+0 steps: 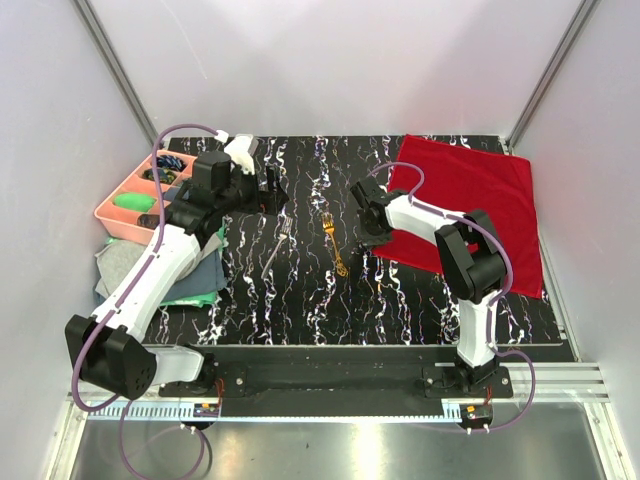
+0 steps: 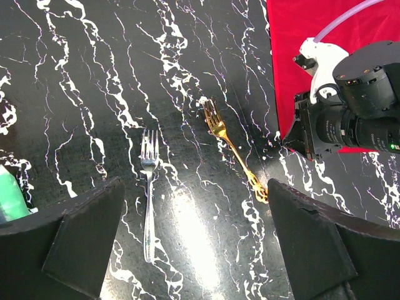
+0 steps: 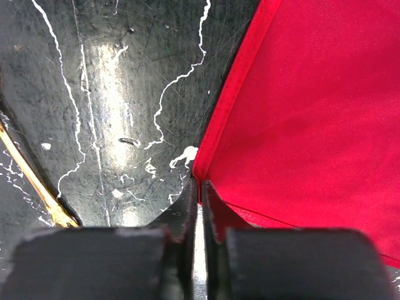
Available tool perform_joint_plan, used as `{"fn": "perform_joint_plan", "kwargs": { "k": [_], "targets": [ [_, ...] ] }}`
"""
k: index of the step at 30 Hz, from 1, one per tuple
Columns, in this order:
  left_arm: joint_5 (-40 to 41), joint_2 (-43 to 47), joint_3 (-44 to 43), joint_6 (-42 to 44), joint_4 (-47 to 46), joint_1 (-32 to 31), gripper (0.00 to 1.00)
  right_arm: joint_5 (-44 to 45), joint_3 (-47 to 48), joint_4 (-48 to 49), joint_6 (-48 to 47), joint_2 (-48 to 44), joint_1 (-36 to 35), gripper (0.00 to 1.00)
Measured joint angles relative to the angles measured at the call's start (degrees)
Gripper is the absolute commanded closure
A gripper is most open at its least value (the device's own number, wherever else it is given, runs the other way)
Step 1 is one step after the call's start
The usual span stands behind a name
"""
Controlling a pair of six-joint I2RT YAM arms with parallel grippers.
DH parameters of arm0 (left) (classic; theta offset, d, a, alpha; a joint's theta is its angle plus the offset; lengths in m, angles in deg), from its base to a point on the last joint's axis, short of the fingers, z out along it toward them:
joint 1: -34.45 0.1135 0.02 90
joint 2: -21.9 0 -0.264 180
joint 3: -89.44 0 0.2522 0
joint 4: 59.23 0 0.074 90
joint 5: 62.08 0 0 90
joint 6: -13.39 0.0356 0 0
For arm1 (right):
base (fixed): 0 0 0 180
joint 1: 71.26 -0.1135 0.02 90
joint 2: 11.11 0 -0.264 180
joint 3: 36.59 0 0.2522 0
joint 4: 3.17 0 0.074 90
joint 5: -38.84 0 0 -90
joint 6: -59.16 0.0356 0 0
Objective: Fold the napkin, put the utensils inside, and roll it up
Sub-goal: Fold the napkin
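Observation:
The red napkin (image 1: 480, 200) lies spread flat at the right of the black marbled table. My right gripper (image 1: 368, 240) is down at its near left corner. In the right wrist view the jaws (image 3: 200, 187) are pinched shut on that corner of the napkin (image 3: 300, 112). Left of the cloth, two utensils lie apart on the table: a silver fork (image 1: 277, 243) and a gold fork (image 1: 335, 245). My left gripper (image 1: 272, 190) hovers above them, wide open and holding nothing. Its wrist view shows the silver fork (image 2: 149, 187) and the gold fork (image 2: 231, 147) between the fingers (image 2: 195, 184).
A pink tray (image 1: 112, 205) with green and dark items stands at the far left. In front of it lies a pile of grey, green and blue cloths (image 1: 125, 270). White walls close in the table on three sides. The right arm's wrist (image 2: 350, 106) shows in the left wrist view.

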Motion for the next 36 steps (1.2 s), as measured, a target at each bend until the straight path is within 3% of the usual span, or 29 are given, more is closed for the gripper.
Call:
{"fn": "perform_joint_plan", "kwargs": {
  "k": [9, 20, 36],
  "targets": [
    [0.0, 0.1, 0.0, -0.1, 0.0, 0.0, 0.01, -2.8, 0.2, 0.0, 0.3, 0.1, -0.8, 1.0],
    [0.4, 1.6, 0.3, -0.1, 0.0, 0.0, 0.01, -10.7, 0.7, -0.7, 4.9, 0.3, -7.6, 1.0],
    [1.0, 1.6, 0.4, -0.1, 0.0, 0.4, 0.01, -16.9, 3.6, -0.9, 7.9, 0.6, -12.0, 1.0]
  ]
}}
